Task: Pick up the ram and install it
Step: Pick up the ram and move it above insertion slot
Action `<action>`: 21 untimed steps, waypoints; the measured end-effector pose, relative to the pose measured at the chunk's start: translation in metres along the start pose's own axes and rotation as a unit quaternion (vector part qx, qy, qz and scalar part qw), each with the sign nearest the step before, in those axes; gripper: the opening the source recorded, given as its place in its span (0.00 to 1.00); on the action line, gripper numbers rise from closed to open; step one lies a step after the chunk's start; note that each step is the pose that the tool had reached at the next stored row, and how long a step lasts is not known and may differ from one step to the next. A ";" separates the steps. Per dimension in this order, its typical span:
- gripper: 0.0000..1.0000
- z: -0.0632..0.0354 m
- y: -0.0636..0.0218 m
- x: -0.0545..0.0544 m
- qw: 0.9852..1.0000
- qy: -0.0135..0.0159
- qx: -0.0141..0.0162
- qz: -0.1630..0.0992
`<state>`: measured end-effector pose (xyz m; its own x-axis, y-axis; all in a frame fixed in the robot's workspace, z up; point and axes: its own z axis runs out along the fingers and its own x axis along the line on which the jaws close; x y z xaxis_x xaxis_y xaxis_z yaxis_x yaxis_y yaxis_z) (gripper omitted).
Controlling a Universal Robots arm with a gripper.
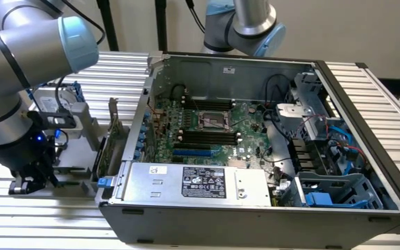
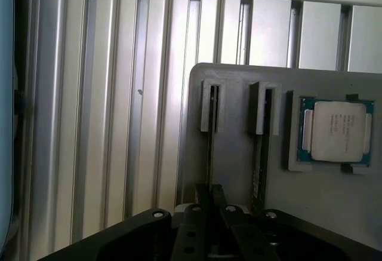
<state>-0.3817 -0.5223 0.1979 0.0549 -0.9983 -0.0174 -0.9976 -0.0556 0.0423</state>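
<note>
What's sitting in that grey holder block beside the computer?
In the grey holder: a square silver processor chip in a recess, and two thin sticks standing edge-on in slots, likely ram. The gripper covers their near ends.

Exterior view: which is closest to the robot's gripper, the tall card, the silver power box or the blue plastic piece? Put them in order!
1. The tall card: just outside the case, on the exterior view's left, nearest the gripper.
2. The silver power box: at the case's front, in the middle.
3. The blue plastic piece: front corner on the exterior view's right, farthest.
</note>
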 end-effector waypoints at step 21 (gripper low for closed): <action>0.14 -0.0396 0.0016 -0.001 1.000 -0.002 0.000 0.002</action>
<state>-0.3816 -0.5223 0.2375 0.0506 -0.9985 -0.0219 -0.9978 -0.0515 0.0428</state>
